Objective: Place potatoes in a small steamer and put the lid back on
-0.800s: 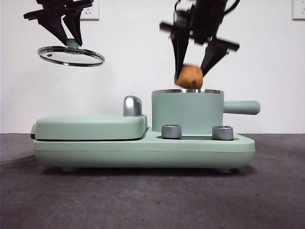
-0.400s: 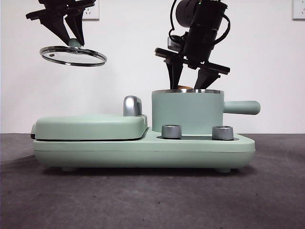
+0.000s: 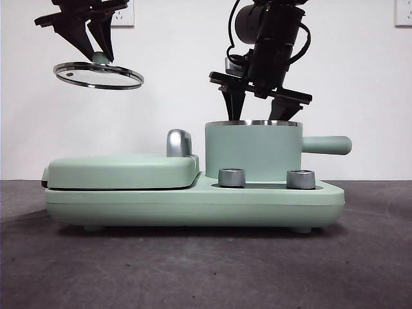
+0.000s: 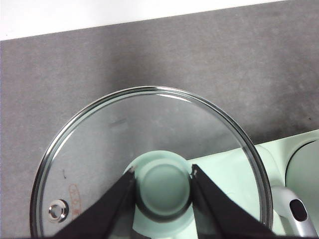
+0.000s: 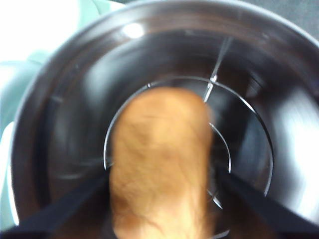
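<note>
Steamer (image 3: 252, 151) now hides the potato (image 5: 158, 164) in the front view: a second ago it hung above the rim, and the right gripper (image 3: 257, 111) has since lowered it inside. Only the right wrist view shows it, blurred, between fingers that look apart, so release seems near. Left gripper (image 4: 163, 199) holds the lid (image 3: 98, 74) high aside, fingers clamped on its knob (image 4: 163, 191).

A staged test bench rather than a lived-in kitchen: a lone mint-green cooking appliance (image 3: 193, 196) sits on a bare dark grey desk (image 3: 206, 270) before a plain white wall (image 3: 180, 77) with two wall sockets (image 3: 122, 14) high up.
</note>
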`<state>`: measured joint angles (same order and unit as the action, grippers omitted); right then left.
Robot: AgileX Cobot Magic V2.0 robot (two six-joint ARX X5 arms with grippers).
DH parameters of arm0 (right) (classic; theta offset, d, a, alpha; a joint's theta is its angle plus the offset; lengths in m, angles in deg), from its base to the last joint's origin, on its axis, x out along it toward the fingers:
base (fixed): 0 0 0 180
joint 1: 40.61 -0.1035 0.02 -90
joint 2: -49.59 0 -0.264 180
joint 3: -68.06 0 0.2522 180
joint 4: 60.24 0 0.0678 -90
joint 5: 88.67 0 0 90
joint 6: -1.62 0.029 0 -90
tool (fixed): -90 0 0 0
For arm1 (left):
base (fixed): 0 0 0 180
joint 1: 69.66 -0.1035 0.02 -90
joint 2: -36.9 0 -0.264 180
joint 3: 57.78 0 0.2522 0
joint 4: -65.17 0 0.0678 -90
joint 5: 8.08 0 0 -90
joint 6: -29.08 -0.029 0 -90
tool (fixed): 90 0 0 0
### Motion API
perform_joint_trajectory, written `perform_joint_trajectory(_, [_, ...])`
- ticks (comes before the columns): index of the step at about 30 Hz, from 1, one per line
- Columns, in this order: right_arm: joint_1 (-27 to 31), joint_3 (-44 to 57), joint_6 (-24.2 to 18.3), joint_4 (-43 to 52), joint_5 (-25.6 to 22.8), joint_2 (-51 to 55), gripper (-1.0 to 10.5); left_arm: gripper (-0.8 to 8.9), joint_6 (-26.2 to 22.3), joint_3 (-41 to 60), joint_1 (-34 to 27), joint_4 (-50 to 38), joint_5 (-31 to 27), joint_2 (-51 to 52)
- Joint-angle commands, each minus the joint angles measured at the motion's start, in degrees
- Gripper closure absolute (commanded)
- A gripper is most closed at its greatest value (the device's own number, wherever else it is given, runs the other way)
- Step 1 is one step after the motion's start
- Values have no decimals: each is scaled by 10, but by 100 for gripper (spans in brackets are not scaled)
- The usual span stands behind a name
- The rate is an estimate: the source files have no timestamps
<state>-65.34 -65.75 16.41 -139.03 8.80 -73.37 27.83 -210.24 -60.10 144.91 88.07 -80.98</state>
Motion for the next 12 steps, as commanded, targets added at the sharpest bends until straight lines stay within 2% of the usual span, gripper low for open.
perform_joint_trajectory(1, [-4,-32,-7,-10,1,-13,584,795,2,-24,2,-12,3,8])
perform_joint_trajectory(10, [-7,-203,-25,-159,-4,-13,584,795,2,-23,7,-10,3,7])
perform_joint_trajectory(12, [-10,-225,-31,-162,7,-4,584,795,2,-23,8,-10,3,7])
